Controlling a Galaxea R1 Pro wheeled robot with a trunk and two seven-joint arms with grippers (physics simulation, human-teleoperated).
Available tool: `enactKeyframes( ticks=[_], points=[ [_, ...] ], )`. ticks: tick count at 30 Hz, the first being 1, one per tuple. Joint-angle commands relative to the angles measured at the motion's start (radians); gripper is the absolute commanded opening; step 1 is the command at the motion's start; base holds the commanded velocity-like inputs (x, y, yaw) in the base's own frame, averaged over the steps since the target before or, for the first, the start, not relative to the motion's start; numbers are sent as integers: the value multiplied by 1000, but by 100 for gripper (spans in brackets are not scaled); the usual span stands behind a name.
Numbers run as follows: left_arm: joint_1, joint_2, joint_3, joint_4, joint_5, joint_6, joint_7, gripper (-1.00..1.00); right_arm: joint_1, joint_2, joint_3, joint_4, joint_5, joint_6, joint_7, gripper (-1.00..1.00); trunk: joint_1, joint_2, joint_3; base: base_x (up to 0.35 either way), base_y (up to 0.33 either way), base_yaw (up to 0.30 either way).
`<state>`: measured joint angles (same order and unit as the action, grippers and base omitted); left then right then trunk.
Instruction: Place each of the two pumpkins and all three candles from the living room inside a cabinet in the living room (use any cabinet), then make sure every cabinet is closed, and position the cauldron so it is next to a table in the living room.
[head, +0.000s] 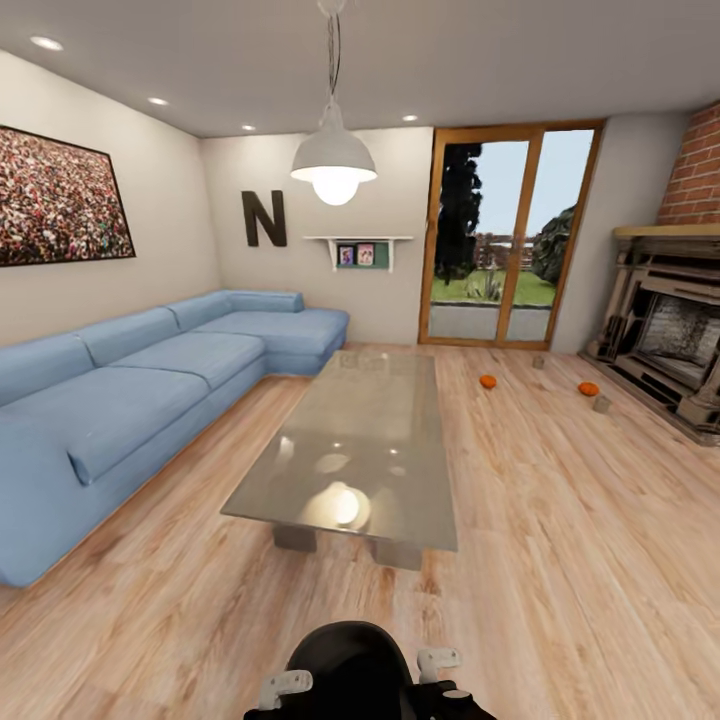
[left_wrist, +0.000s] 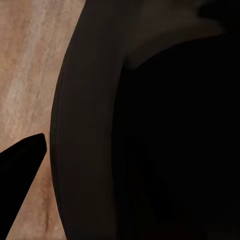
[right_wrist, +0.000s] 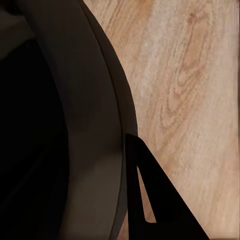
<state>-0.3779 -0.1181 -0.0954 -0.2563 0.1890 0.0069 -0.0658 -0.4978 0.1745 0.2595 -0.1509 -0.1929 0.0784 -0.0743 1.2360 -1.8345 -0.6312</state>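
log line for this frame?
cauldron between both hands, by glass table | pumpkins, candle on floor near fireplace

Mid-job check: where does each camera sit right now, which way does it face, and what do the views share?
Head: high on the robot, facing across the glass table toward two pumpkins; the cauldron and both arms show below.
Left wrist: looks along a dark finger at the cauldron's wall.
Right wrist: the same, past its finger.
Shared: cauldron, wood floor.
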Motion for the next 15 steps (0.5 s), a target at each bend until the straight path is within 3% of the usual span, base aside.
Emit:
enactKeyframes(
  ticks=[1,15],
  points=[
    [-1,1,-9,-5,12,1,3,-100,0,0,26,1,-25,6,-6,-100,0,-1,0,0,101,-265],
    [-1,1,-9,-5,12,1,3,-100,0,0,26,1,-25,6,-6,-100,0,-1,10,0,36,-265]
  ],
)
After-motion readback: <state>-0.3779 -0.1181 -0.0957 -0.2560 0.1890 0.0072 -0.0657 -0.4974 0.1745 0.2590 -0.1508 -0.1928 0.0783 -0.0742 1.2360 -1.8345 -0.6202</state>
